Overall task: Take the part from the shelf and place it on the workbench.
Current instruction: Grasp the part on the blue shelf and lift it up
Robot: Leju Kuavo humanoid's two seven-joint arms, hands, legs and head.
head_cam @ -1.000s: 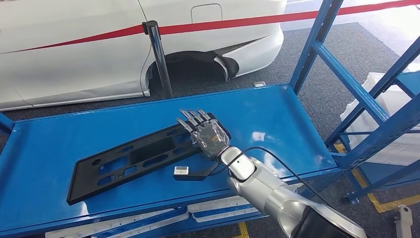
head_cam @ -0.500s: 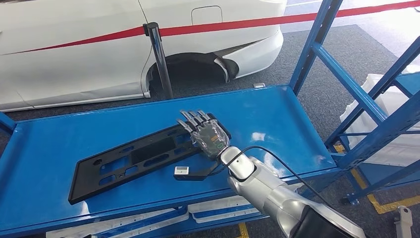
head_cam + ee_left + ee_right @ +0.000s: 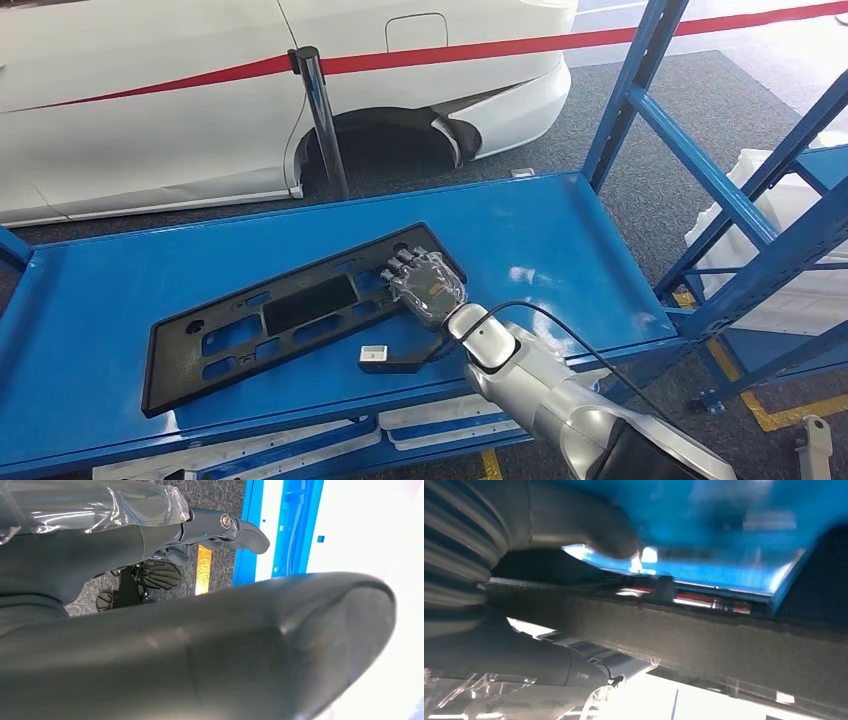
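Note:
The part is a long black plastic plate with cut-outs [image 3: 290, 312], lying flat on the blue workbench [image 3: 545, 225]. My right hand [image 3: 425, 283] is at the plate's right end. Its fingers curl down over the near edge and grip it. In the right wrist view the plate's dark edge [image 3: 704, 635] runs across close to the camera. My grey thumb [image 3: 589, 530] lies on one side of that edge, with the blue bench top behind. My left hand [image 3: 220, 527] hangs beside my body over the grey floor, its fingers apart and holding nothing.
A white car [image 3: 150, 100] and a post with a red belt [image 3: 322, 110] stand behind the bench. The blue shelf frame [image 3: 720, 180] rises at the right, with white trays [image 3: 800, 200] behind it. White foam pieces [image 3: 440, 415] lie under the bench's front edge.
My right hand's fingers, stretched flat over the plate before, have curled down onto its near edge. The plate lies about where it did before.

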